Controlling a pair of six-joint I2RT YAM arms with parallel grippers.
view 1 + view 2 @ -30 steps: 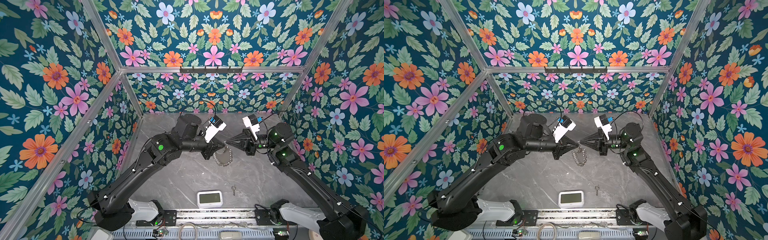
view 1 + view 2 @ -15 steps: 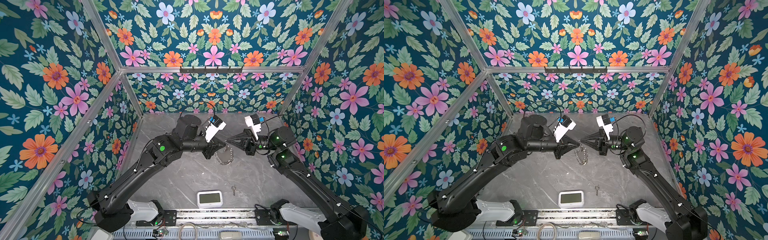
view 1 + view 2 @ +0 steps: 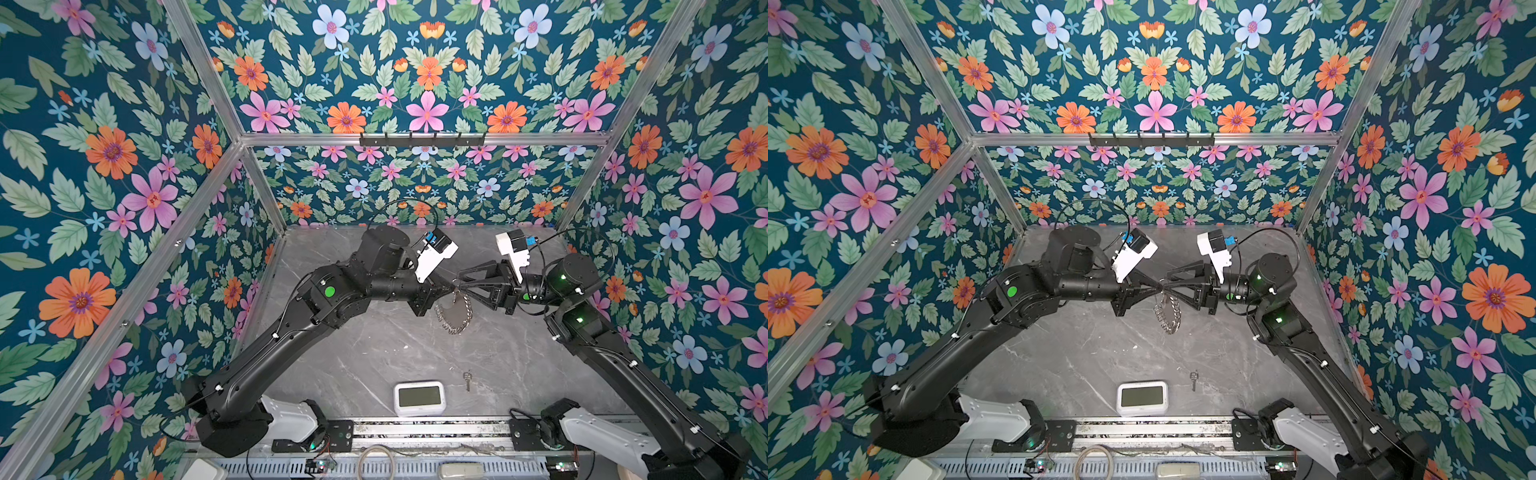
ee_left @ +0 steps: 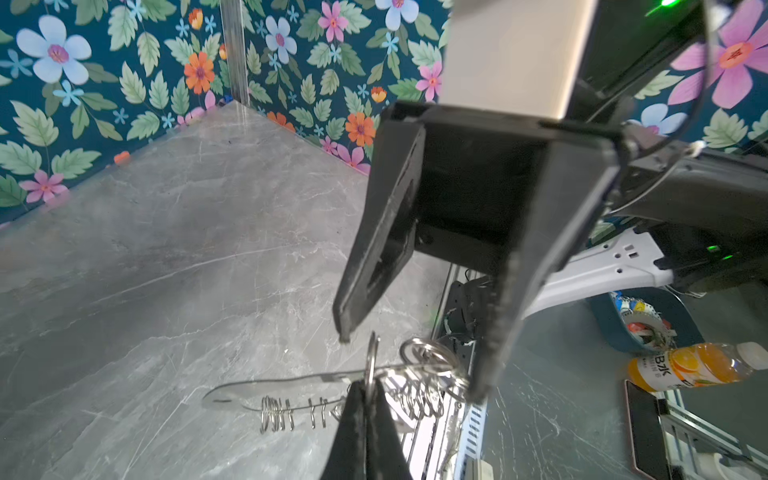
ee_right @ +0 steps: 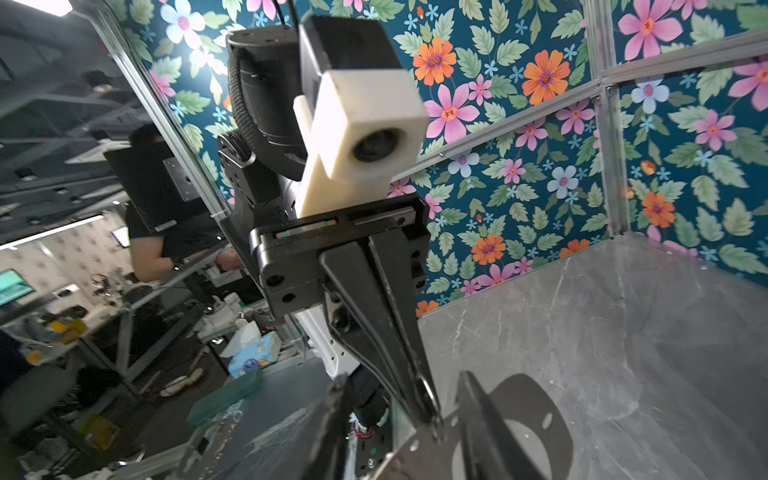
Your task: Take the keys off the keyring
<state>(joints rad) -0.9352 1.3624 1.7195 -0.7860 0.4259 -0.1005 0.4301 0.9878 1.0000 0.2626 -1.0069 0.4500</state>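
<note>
The keyring, a translucent grey plate edged with small silver rings, hangs above the middle of the table in both top views. My left gripper is shut on its top, pinching a ring and the plate edge. My right gripper faces it with jaws open, straddling the left fingertips and the plate's top. One small silver key lies on the table near the front, right of the clock.
A white clock stands at the table's front edge beside the mounting rail. Floral walls close in the table on three sides. A black hook bar runs along the back wall.
The right gripper, shut at the keyring's top before, has opened its jaws. The left gripper still holds the hanging keyring, which has drifted slightly right.
</note>
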